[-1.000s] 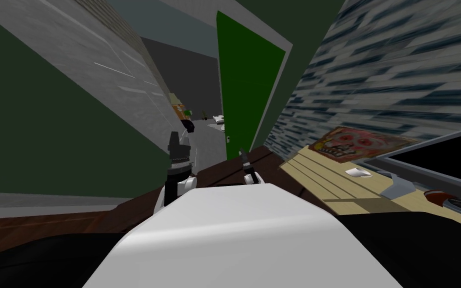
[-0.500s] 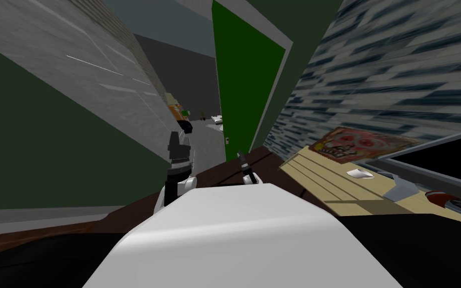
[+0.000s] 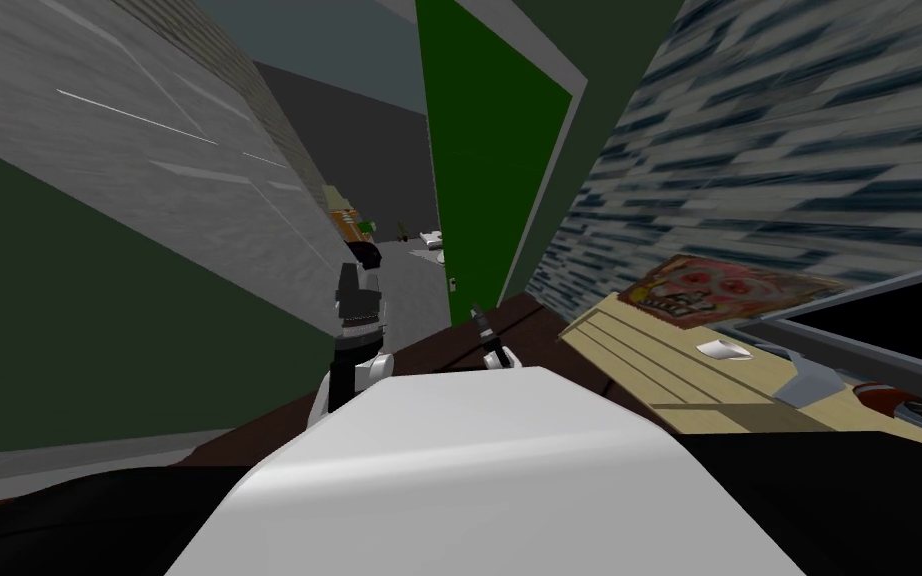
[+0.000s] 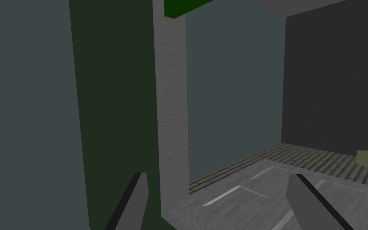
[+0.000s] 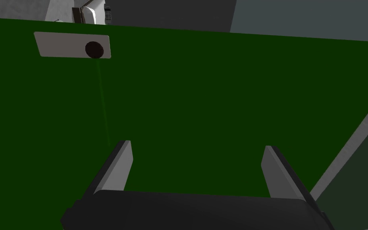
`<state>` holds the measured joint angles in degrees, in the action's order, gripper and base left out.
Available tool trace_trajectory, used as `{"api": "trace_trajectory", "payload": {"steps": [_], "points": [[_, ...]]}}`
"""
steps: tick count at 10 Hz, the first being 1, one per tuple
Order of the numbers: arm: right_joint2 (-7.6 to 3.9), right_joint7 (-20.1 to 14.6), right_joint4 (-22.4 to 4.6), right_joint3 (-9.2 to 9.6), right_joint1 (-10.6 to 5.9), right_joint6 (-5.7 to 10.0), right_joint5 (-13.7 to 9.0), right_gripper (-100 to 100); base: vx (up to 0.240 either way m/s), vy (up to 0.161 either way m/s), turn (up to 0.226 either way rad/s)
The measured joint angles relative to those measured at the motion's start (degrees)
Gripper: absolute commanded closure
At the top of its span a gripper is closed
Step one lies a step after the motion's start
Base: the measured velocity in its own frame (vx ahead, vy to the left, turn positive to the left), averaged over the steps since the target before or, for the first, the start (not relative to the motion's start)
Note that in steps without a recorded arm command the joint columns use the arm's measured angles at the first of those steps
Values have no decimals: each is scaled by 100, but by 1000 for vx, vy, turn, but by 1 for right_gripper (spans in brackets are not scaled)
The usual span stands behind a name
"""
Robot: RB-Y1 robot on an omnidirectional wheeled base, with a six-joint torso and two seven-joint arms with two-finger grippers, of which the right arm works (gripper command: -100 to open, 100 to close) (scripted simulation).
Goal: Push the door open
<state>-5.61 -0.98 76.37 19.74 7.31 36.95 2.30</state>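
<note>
change: base crept nearer the green door [image 3: 494, 180], already ajar | right tool [image 5: 198, 146] wide, empty, facing door's panel near latch plate [image 5: 72, 44] | left tool [image 4: 218, 175] wide, at opening beside door | judgement: keep pushing

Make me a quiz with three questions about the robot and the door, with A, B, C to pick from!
1. What does the right gripper point at?
A. the door
B. a sofa
C. a fridge

2. What colour is the door?
A. red
B. white
C. green

3. How are the right gripper's fingers?
A. shut tight
B. open, holding nothing
C. squeezing a ball

Answers:
1 A: the right wrist view shows the door's flat face straight beyond the fingers.
2 C: it is green in the head view and the right wrist view.
3 B: the fingers stand wide apart, with only the door behind the gap.
</note>
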Motion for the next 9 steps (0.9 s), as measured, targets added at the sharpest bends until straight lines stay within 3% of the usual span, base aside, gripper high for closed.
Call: {"api": "trace_trajectory", "payload": {"steps": [9], "points": [[28, -104, -943, 343, -304, 165, -71, -100, 99, 5, -38]]}}
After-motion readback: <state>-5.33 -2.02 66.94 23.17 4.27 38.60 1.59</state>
